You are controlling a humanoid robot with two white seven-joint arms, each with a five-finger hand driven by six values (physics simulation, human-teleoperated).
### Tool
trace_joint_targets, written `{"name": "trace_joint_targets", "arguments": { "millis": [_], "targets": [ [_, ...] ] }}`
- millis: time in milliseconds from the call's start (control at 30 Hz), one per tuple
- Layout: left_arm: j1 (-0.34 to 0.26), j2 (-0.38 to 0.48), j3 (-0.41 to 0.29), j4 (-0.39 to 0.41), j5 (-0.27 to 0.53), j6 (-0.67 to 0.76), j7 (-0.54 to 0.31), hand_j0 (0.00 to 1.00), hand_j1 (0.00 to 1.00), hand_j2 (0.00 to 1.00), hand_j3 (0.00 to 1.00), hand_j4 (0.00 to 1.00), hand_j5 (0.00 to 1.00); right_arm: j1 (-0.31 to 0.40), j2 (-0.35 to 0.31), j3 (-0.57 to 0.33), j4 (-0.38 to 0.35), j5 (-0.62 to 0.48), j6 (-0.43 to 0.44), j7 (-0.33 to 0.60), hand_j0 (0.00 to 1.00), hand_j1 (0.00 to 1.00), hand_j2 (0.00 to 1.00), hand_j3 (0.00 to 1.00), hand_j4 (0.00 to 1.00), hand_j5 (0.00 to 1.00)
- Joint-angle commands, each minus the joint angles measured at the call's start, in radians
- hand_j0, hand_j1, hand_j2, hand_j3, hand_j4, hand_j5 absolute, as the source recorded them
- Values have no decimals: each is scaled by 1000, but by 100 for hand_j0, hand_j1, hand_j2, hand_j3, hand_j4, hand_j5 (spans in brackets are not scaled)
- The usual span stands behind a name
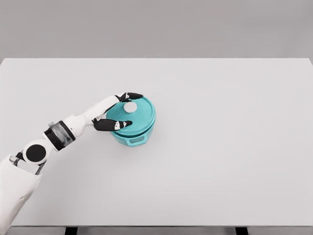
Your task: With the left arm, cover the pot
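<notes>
The pot (133, 134) stands on the worktop (234, 147), left of its middle. The lid (139, 113) lies on the pot, its knob (130, 106) on top. The left hand (117, 112) reaches in from the left over the lid's left part.

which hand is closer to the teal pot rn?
Left. The left hand is right at the lid on the teal pot, fingers either side of the white knob. The right hand isn't in view.

No legible text or labels
</notes>
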Motion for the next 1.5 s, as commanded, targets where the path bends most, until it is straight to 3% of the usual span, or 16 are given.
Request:
{"name": "trace_joint_targets", "arguments": {
  "millis": [0,133,1467],
  "targets": [
    [0,-5,-5,4,-32,-4,-5,94,94,94,94,94,94,-2,0,0,0,0,0,0,100,100,100,100,100,100],
    [0,-5,-5,6,-34,-2,-5,100,100,100,100,100,100,0,0,0,0,0,0,0,100,100,100,100,100,100],
    [23,4,27,-40,-26,-4,-5,100,100,100,100,100,100,-2,0,0,0,0,0,0,100,100,100,100,100,100]
  ]
}}
